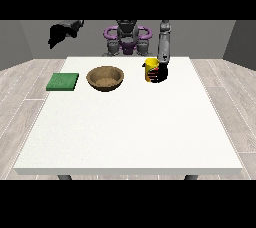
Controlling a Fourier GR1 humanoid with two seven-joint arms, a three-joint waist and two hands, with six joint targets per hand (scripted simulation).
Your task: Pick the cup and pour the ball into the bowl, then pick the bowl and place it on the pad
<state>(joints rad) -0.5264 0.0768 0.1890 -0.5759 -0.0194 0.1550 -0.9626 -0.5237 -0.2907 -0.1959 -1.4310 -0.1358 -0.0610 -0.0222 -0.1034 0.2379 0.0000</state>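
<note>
The robot hand at the view's right (159,73) is down at the yellow cup (150,69). Its dark fingers wrap around the cup's side, so it is holding the cup. The cup stands straight up on the table (130,137), near the far edge. It looks like it stays upright so the ball does not roll out too soon. I cannot see the ball; it is likely inside the cup.

The brown bowl (105,78) sits just to the left of the cup, close enough to make pouring a short trip. The green pad (63,81) lies flat past the bowl, near the table's left edge, waiting for the bowl.

The robot hand at the view's left (64,32) hangs up high, away from the table and out of the way. I cannot tell how its fingers lie.
</note>
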